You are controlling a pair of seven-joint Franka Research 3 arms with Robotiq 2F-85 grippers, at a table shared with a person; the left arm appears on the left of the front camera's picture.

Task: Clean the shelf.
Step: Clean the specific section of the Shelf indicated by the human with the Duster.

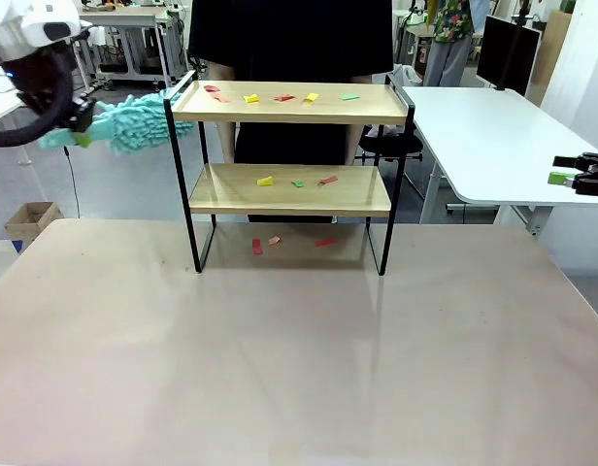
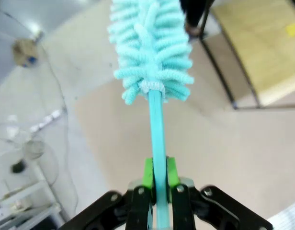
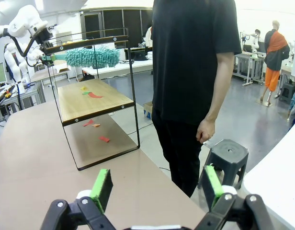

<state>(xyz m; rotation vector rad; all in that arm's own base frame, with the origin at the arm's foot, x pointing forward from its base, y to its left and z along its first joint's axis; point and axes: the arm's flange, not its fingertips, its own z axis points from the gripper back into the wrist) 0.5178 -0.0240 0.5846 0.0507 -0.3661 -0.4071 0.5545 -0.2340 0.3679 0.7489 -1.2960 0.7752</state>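
The shelf (image 1: pixel 231 194) stands at the far middle of the tan table (image 1: pixel 280 369), its four black legs on the tabletop and its two wooden boards one above the other. We count six paper scraps (image 1: pixel 251 98) in red, orange, yellow and green along the top board, three more on the lower board, and three red or orange ones on the table between the legs.

At the shelf's left end, level with the top board, hangs a fluffy teal duster (image 1: pixel 134 126). Its head appears to reach the black frame, though from the front we cannot tell whether it touches. The left gripper (image 1: pixel 78 124) holds it from the picture's upper left. In the left wrist view, that gripper (image 2: pixel 159 167) has its green pads pinched on the duster's thin teal handle (image 2: pixel 157 129), with the head pointing away and a corner of the shelf at upper right.

Behind the shelf stands a person (image 1: pixel 289 39) in a black shirt, one hand (image 3: pixel 205 130) hanging loose at the side, beside a black stool (image 3: pixel 226 153).

The right gripper (image 1: pixel 563 170) sits well apart from the shelf at the right edge, over a white table (image 1: pixel 493 146). In its own wrist view, its fingers (image 3: pixel 102 189) are spread wide with nothing between them.

A cardboard box (image 1: pixel 27 221) lies on the floor at left.
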